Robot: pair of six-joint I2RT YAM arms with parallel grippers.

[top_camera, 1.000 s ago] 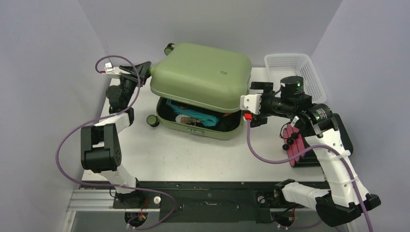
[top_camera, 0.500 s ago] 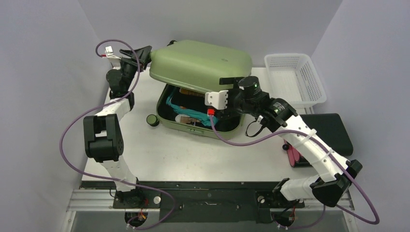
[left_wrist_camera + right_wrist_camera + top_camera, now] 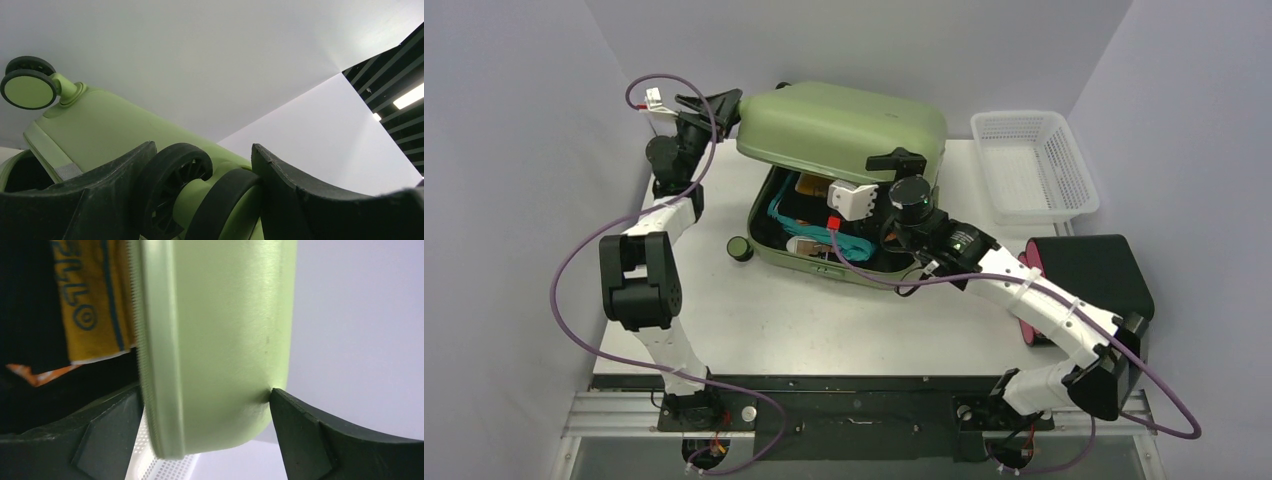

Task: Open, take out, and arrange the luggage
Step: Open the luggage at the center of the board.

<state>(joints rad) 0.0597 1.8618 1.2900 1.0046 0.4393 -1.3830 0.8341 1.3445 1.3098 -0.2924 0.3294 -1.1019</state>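
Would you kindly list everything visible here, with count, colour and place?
suitcase: one, olive green, table centre, lid half raised
item: one, teal, inside suitcase
packet: one, yellow with blue print, inside suitcase
basket: one, white, far right corner
small case: one, black and pink, right edge
table: one, pale grey, underneath
left hand: one, black, closed round a suitcase wheel
right hand: one, black, open, straddling the lid's front edge

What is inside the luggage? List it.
A teal cloth, a yellow packet and black lining show through the gap. The raised lid hides the rest.
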